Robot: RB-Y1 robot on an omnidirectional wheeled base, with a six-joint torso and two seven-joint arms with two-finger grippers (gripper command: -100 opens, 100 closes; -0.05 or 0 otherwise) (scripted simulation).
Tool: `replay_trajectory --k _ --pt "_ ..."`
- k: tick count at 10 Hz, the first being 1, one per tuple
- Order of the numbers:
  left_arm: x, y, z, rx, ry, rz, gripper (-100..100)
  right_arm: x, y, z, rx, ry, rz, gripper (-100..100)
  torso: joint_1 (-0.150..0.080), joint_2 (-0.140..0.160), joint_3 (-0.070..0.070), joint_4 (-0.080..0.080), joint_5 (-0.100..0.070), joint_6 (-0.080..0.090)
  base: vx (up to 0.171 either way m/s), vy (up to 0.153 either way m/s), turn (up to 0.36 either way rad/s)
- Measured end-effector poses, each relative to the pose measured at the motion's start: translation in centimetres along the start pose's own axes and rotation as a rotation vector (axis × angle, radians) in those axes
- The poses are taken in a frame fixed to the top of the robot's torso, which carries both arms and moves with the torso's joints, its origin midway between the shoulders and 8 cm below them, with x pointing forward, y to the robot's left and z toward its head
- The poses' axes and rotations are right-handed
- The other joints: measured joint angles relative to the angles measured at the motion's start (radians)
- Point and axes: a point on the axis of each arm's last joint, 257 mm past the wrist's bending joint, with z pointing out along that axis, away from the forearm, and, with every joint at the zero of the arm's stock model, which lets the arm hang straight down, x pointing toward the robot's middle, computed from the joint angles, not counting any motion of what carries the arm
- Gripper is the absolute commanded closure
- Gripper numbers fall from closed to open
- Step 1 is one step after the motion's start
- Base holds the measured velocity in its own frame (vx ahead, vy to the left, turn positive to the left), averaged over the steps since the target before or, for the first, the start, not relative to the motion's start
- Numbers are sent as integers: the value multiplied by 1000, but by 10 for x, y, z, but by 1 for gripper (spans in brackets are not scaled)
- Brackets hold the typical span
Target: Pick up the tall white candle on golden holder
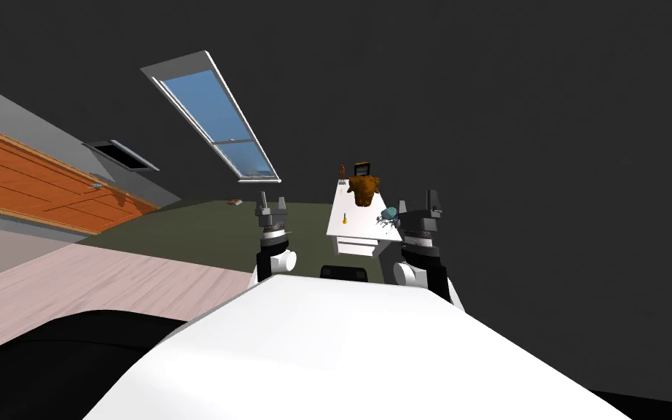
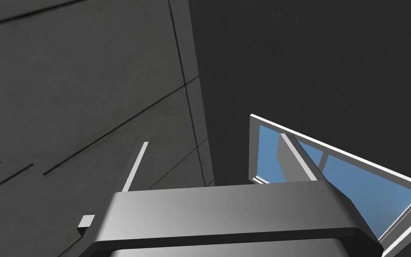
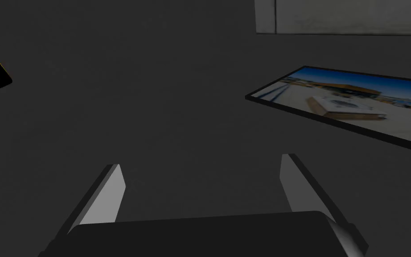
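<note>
A small golden candle holder [image 1: 343, 219] stands near the front left of a white table [image 1: 356, 232] some way ahead of me. The candle on it is too small to make out against the white top. My left gripper [image 1: 272, 201] is raised and open left of the table, well short of it; in the left wrist view the left gripper [image 2: 215, 156] holds nothing. My right gripper [image 1: 418, 201] is raised and open by the table's right front corner; in the right wrist view the right gripper [image 3: 202, 178] is empty too.
On the table are also a brown lumpy object [image 1: 364, 189], a teal object [image 1: 389, 214] at the right edge and a black and yellow frame [image 1: 361, 168] at the back. Dark green floor [image 1: 203, 233] runs to the table. Orange wooden panelling [image 1: 28, 182] stands far left.
</note>
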Motion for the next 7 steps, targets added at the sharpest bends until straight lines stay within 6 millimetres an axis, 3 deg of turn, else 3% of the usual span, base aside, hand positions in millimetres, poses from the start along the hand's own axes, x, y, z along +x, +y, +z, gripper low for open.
replay_trajectory --k 4,7 --pt "0 0 0 0 0 0 0 23 -34 -12 77 99 -46 -100 1 1 1 0 0 0 -18 23 131" --pt "0 0 0 0 0 0 0 38 -73 -28 158 194 -97 -100 2 2 1 0 0 0 -27 39 200"
